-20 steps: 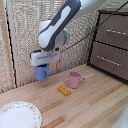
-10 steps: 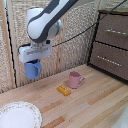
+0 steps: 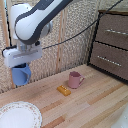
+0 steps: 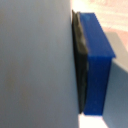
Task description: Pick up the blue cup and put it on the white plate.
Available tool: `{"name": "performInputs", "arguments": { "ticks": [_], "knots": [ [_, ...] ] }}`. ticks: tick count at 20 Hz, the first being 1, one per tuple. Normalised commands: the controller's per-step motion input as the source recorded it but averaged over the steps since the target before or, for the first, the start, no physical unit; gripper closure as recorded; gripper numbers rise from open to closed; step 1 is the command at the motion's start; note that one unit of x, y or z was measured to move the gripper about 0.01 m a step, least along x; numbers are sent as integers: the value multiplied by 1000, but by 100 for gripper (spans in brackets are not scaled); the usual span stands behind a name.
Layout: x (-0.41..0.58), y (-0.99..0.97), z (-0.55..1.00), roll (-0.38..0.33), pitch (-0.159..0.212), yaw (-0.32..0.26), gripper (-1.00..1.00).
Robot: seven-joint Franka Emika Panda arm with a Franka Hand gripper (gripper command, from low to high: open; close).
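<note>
The blue cup (image 3: 21,76) hangs in the air well above the wooden table, and my gripper (image 3: 21,67) is shut on it from above. It hangs over the table's far part on the exterior view's left. The white plate (image 3: 19,116) lies on the table below and nearer the camera, apart from the cup. In the wrist view a finger pad (image 4: 80,65) presses against the blue cup (image 4: 97,65), which fills much of the picture; the pale wooden table shows beyond.
A pink mug (image 3: 75,79) stands near the table's middle with a small orange block (image 3: 63,90) just in front of it. A dark wooden drawer unit (image 3: 114,42) stands at the exterior view's right. A wicker screen (image 3: 70,40) backs the table.
The arm has carried the blue cup up and toward the exterior view's left, away from the pink mug and nearer the plate's side.
</note>
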Motion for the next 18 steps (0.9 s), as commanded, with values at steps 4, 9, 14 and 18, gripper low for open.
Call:
{"name": "performInputs", "arguments": {
  "ticks": [4, 9, 14, 18],
  "knots": [
    [-409, 472, -311, -141, -52, 33, 100],
    [-98, 321, -382, -188, -109, 18, 100],
    [10, 270, -408, -106, -62, 8, 100],
    [122, 171, -391, -59, -42, 1, 100]
  ]
}}
